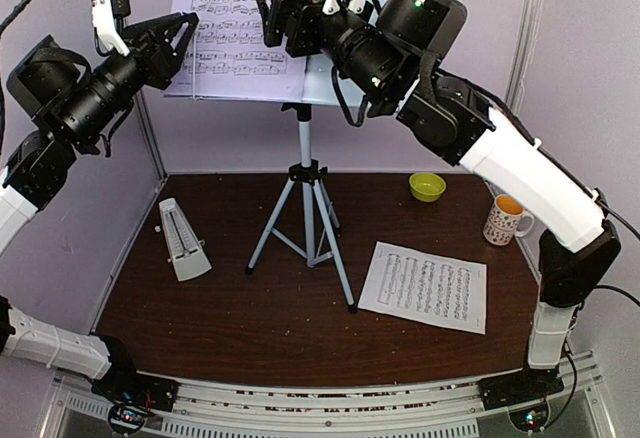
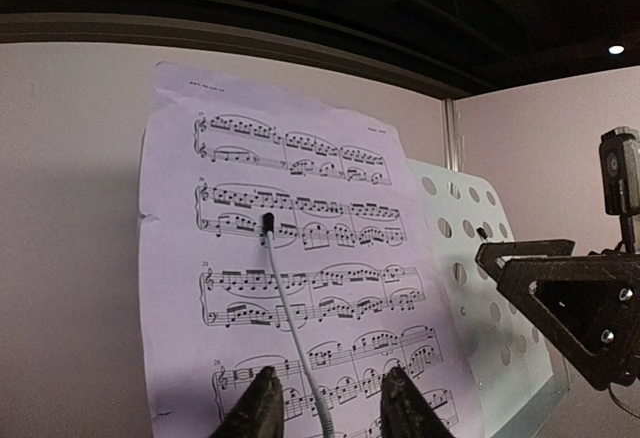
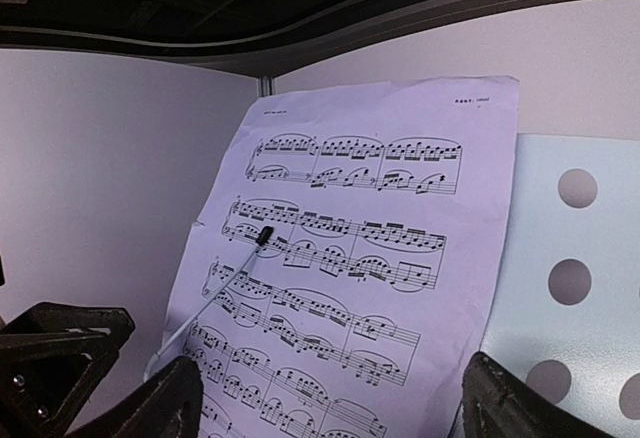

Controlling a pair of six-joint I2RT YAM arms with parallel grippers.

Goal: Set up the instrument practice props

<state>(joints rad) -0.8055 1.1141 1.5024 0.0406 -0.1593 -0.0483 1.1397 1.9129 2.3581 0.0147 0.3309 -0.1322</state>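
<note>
Overhead, both raised arms aim left tool (image 2: 330, 383) and right tool (image 3: 335, 373), each released, at the page (image 1: 245, 48)

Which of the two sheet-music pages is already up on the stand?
The upright page at the back, leaning on the music stand. The other page lies flat on the table, near the mug.

Your black-jointed, white-shelled left arm (image 1: 95, 88) and matching right arm (image 1: 520, 173) carry loose black cables (image 1: 30, 3); small green lights (image 1: 418, 0) dot the right one; your left gripper (image 2: 328, 398) is matte black
</note>
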